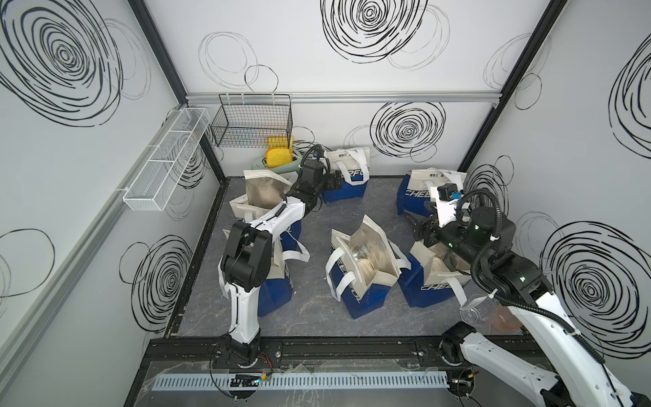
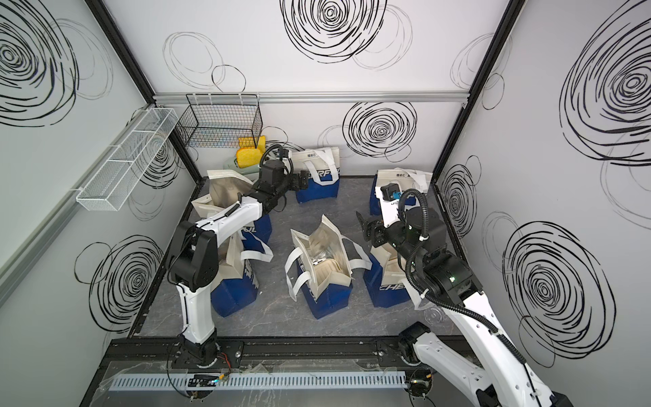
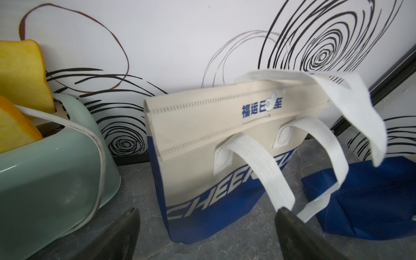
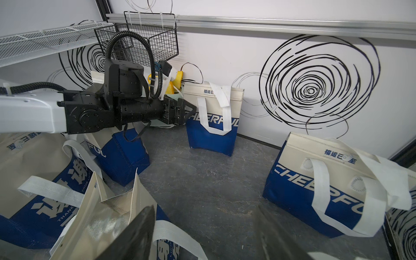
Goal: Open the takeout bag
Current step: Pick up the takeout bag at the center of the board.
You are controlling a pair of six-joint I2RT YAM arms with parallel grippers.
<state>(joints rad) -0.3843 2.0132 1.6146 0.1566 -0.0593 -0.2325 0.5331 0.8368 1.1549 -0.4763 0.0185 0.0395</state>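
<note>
well, your left gripper (image 3: 207,210) gapes wide, empty, just before the sealed cream-and-blue fabric takeout bag (image 3: 193,162) upright against the back wall (image 3: 180,45); right gripper (image 4: 205,207) spread too, holding nothing.

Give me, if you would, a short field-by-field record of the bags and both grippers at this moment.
sealed bags: back-wall bag and right-wall bag, both upright, tops closed
opened bags: centre bag and back-left bag, foil lining showing
left gripper: open, empty, pointed at the back-wall bag; contact unclear
right gripper: open, empty, raised to the right of the centre bag
other: green toaster with yellow toast in the back-left corner
</note>
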